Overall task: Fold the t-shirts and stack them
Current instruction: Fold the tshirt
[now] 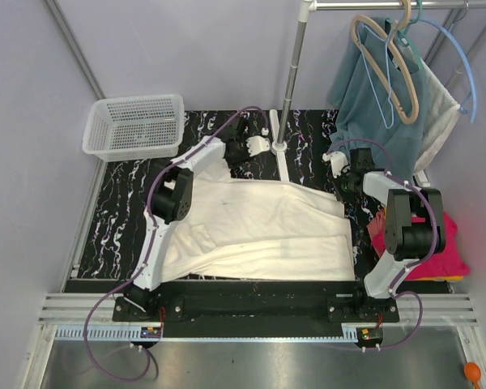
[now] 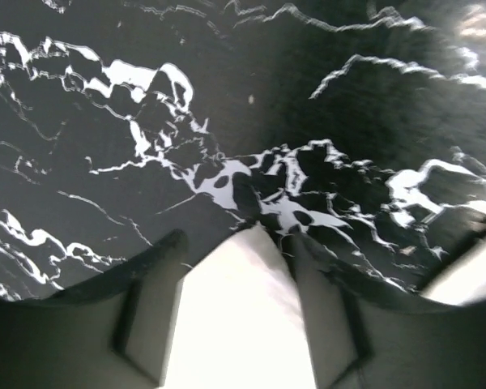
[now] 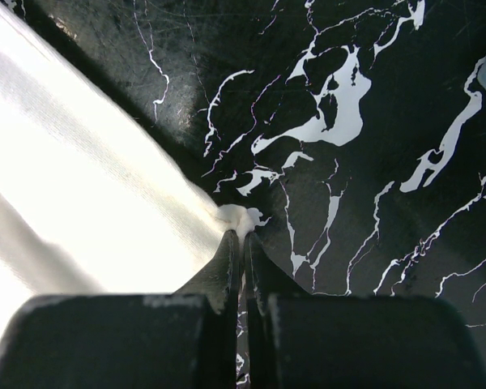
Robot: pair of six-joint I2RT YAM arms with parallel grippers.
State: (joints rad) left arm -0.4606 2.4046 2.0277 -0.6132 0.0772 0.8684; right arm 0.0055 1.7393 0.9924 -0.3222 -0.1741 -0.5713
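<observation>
Cream tee (image 1: 259, 227) spread on counter (image 1: 121, 211); R gripper (image 1: 336, 162) pinches a corner, L gripper (image 1: 257, 146) released.

Top view: tee lies flat btwn both arms, L gripper at its far-left corner, R gripper at far-right corner. Pink tee (image 1: 449, 243) sits folded at right edge, partly under R arm. White basket (image 1: 134, 126) far left, teal garment (image 1: 373, 89) on hangers far right. L wrist: L gripper (image 2: 236, 243) jaws apart, cream cloth (image 2: 243, 324) lying btwn fingers (image 2: 158, 308), not clamped. R wrist: R gripper (image 3: 243, 239) clenched on a small bunched corner of tee (image 3: 89, 186); cloth runs off left over counter (image 3: 373, 162).
</observation>
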